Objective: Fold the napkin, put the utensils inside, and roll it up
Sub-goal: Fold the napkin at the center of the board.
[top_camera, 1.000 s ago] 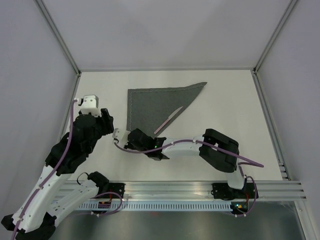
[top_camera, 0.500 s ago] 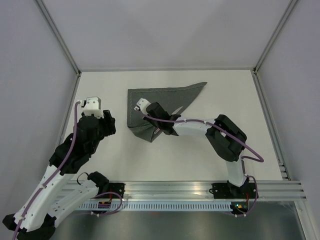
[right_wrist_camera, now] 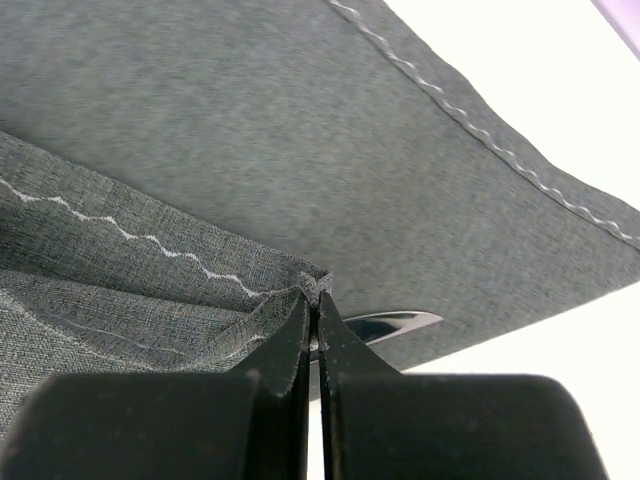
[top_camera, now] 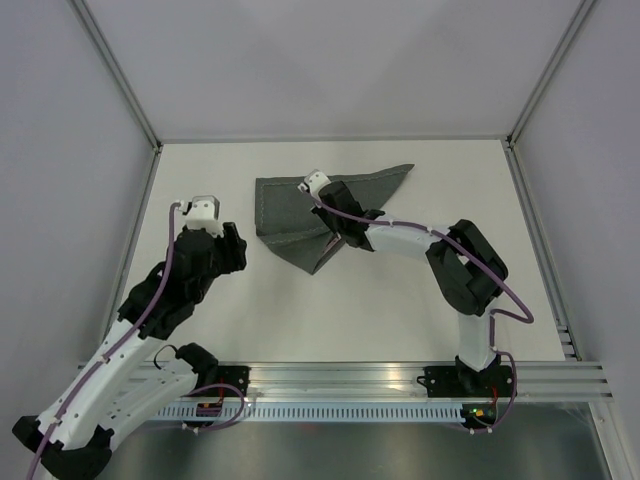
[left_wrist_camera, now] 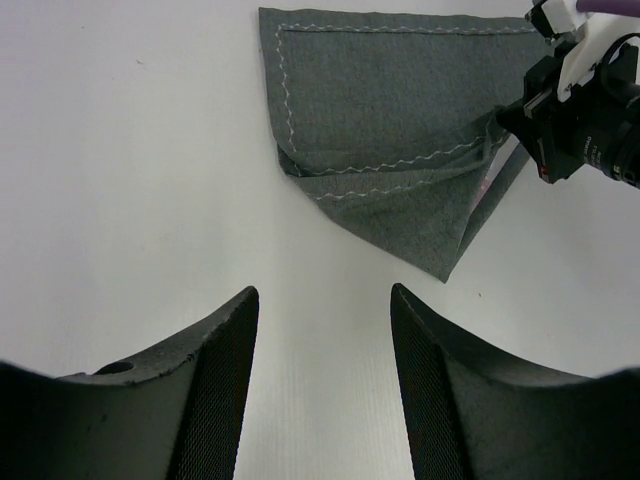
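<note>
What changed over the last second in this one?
The right gripper, shut on the napkin's near corner, carried it away from the arm bases and to the right. That folded the cloth over the metal utensil, which is now mostly covered. The left gripper drifted slightly toward the napkin, open and empty. The napkin's far edge and right tip stayed put.

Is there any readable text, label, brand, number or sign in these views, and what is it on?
None can be read in any view.
The napkin has only a stitched line, no print.
The right gripper, shut on the napkin's edge, and the open left gripper show no legible markings.
</note>
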Robot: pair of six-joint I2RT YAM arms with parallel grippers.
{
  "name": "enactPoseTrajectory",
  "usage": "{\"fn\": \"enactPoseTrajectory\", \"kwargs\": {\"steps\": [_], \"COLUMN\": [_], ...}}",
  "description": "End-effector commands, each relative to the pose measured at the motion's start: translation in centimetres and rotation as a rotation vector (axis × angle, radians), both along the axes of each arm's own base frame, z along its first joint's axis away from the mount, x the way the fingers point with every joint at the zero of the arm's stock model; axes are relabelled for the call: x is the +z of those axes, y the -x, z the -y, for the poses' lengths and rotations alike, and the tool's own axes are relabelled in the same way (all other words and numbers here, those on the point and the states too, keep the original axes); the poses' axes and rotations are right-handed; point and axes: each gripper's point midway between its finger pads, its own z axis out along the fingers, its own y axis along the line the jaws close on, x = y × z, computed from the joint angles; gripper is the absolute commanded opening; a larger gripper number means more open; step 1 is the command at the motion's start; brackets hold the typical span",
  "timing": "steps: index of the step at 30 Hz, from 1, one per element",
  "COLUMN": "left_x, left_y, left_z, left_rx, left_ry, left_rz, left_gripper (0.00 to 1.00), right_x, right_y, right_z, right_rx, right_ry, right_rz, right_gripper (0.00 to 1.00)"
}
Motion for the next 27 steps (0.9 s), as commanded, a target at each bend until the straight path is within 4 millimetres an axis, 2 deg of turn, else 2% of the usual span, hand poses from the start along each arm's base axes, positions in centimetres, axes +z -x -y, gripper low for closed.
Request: {"fn": "enactPoseTrajectory", "kwargs": {"steps": [1, 2, 10, 14, 19, 23, 27], "left_x": [0.5, 0.1, -3.0, -5.5, -7.4, -9.4, -10.5], "left_y": [-1.1, -1.2, -3.3, -4.3, -5.7, -6.8, -7.8], "left_z": [1.9, 2.2, 4.8, 6.4, 8.3, 9.7, 11.0], "left_rx": [-0.017, -0.023, -0.052, -0.075, -0.105, -0.123, -0.147], "left_ry": [0.094, 0.103, 0.128, 0.136, 0.152, 0.151, 0.162], "left_rz": [0.019, 0.011, -0.056, -0.113, -0.148, -0.186, -0.206], "left_gripper": [0.6, 0.6, 0.6, 0.6, 0.6, 0.6, 0.59], "right_x": [3.7, 3.1, 2.1, 1.4, 0.6, 0.2, -0.2], "right_y": [-1.6, -1.4, -2.7, -3.1, -3.5, -3.6, -3.7], "right_z": [1.0, 1.5, 4.2, 5.1, 6.1, 6.2, 6.3], "right_rx": [-0.061, -0.07, -0.126, -0.148, -0.168, -0.175, -0.18], "right_ry": [-0.064, -0.053, -0.055, -0.06, -0.063, -0.063, -0.066], "right_rz": [0.047, 0.024, -0.008, -0.032, -0.058, -0.07, -0.086], "right_gripper": [0.0, 0.0, 0.01, 0.0, 0.01, 0.0, 0.01]}}
